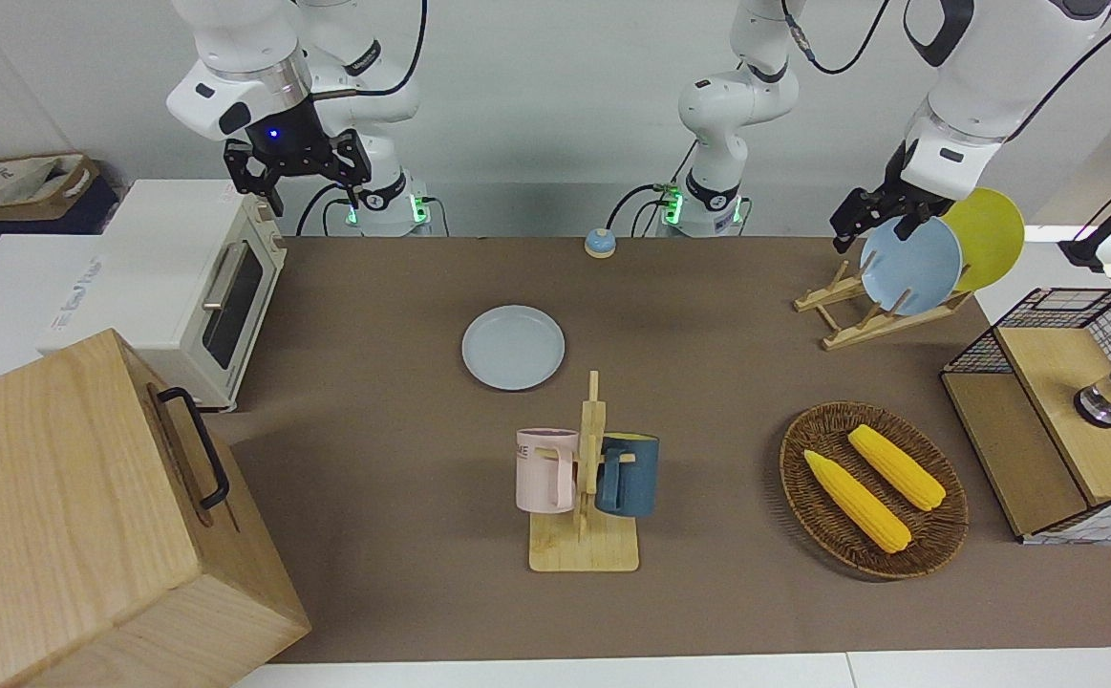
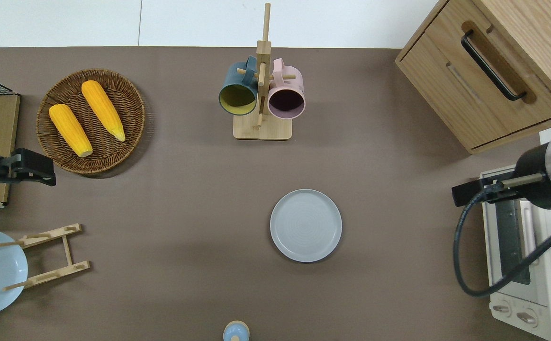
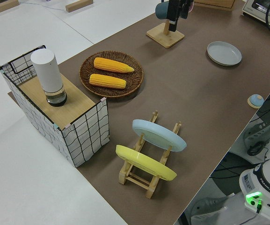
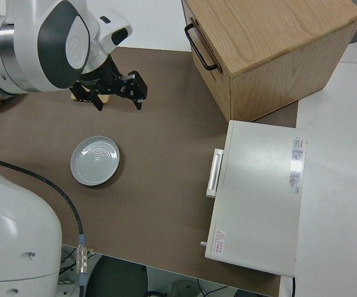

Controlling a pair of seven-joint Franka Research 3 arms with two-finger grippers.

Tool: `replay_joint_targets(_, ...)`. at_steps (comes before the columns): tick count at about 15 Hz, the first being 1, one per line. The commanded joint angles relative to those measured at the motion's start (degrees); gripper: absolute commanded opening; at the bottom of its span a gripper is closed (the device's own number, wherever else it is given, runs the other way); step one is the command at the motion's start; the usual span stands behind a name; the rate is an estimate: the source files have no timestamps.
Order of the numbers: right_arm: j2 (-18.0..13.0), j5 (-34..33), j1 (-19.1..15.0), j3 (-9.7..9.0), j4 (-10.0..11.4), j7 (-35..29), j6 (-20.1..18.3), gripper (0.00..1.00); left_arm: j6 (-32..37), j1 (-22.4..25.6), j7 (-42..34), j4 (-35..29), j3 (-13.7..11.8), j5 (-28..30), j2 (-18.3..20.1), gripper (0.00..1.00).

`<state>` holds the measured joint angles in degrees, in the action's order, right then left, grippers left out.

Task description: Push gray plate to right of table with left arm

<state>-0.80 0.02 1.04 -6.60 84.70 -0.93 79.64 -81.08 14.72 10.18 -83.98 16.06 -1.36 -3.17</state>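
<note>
Overhead view: gray plate [image 2: 306, 225] mid-table; front view adds yellow plate [image 1: 990, 236].

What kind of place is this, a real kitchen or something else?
Most likely a robot lab staged as a kitchen, not a real one. Two arms are mounted at a plain brown table set with a toaster oven, a mug rack, a gray plate and a basket of corn.
</note>
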Motion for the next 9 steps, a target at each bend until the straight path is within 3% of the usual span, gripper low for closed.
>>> replay_joint_targets(1,-0.17,0.33,-1.13,-0.96,-0.50,-0.74,-0.89,0.983,1.45,-3.54,-2.71,0.84,-4.53,-0.49,0.35,0.99)
replay_joint_targets(2,-0.17,0.25,-1.13,-0.88,-0.50,-0.74,-0.89,0.983,1.45,-4.43,-2.71,0.84,-5.94,-0.32,0.70,0.99)
replay_joint_targets(6,-0.17,0.33,-1.13,-0.88,-0.50,-0.74,-0.89,0.983,1.45,-4.70,-2.80,0.75,-6.65,-0.49,1.14,0.99)
replay_joint_targets(9,-0.17,0.33,-1.13,-0.96,-0.50,-0.74,-0.89,0.983,1.45,-9.26,-2.80,0.66,-11.12,-0.14,1.58,0.99)
